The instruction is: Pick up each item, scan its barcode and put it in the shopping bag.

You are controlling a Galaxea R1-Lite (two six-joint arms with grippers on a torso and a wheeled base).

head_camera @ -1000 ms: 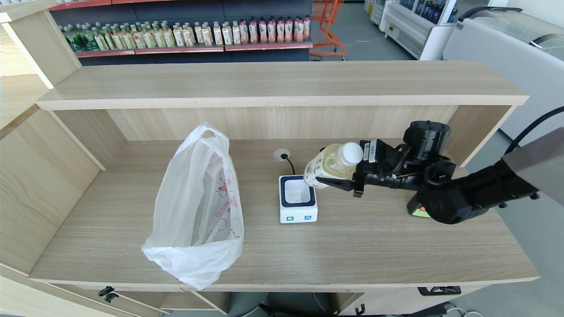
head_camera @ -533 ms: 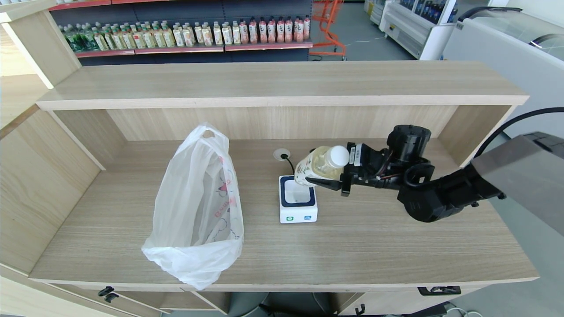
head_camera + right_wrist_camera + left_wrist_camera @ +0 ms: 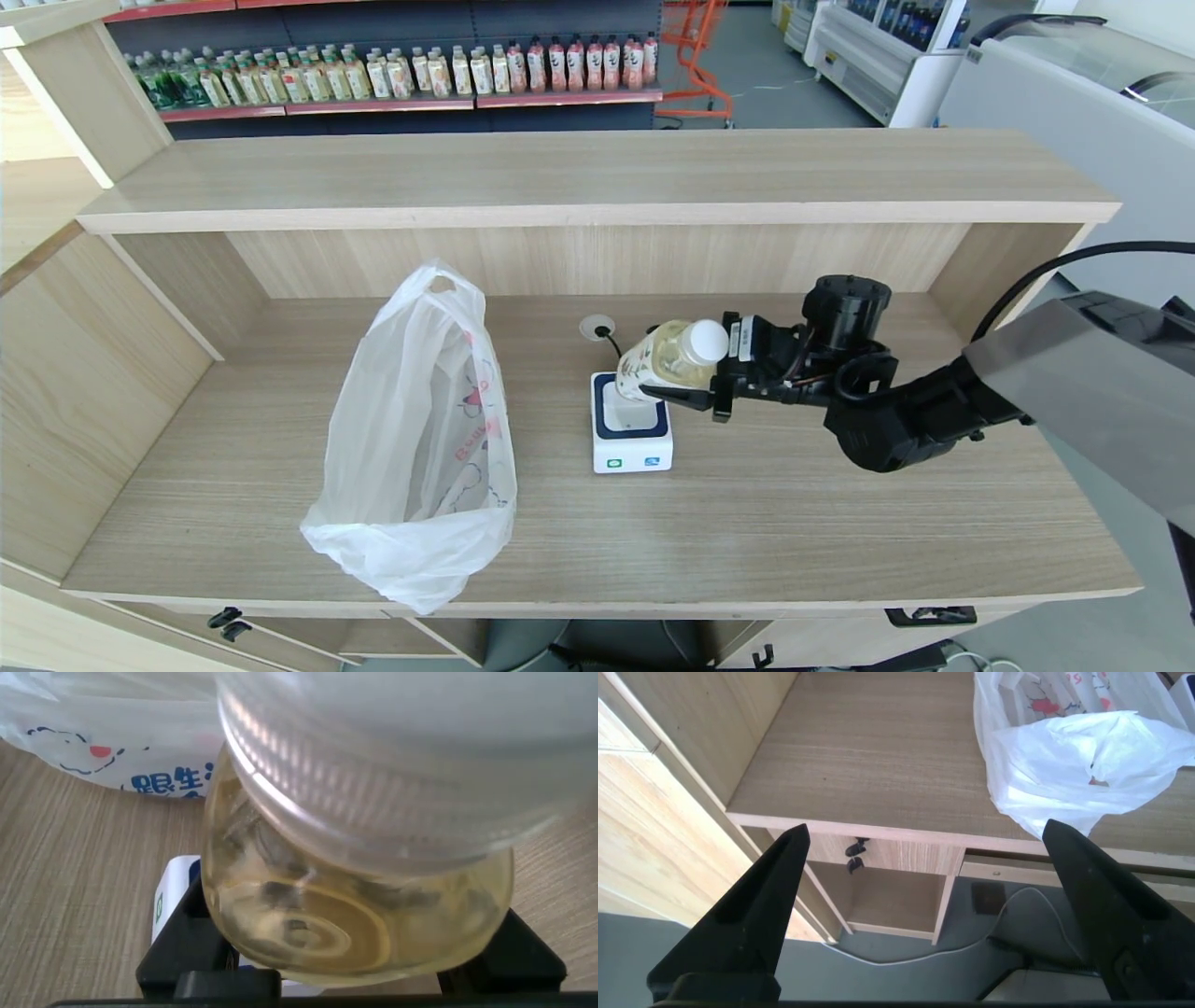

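The right gripper (image 3: 674, 378) is clenched on the bottle (image 3: 658, 359), which is held tilted just above the scanner (image 3: 632, 446) (shopping bag (image 3: 420, 439) well apart); the barcode should be turned squarely toward its window.

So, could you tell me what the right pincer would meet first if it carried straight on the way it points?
Probably the white plastic shopping bag: the right pincer, shut on the clear yellowish plastic bottle, points almost level toward it. Depth is unclear.

Matt wood-grain counter (image 3: 794, 523), thin glossy plastic shopping bag (image 3: 420, 448), clear smooth plastic bottle (image 3: 665, 360), seemingly hard-plastic scanner (image 3: 633, 453).
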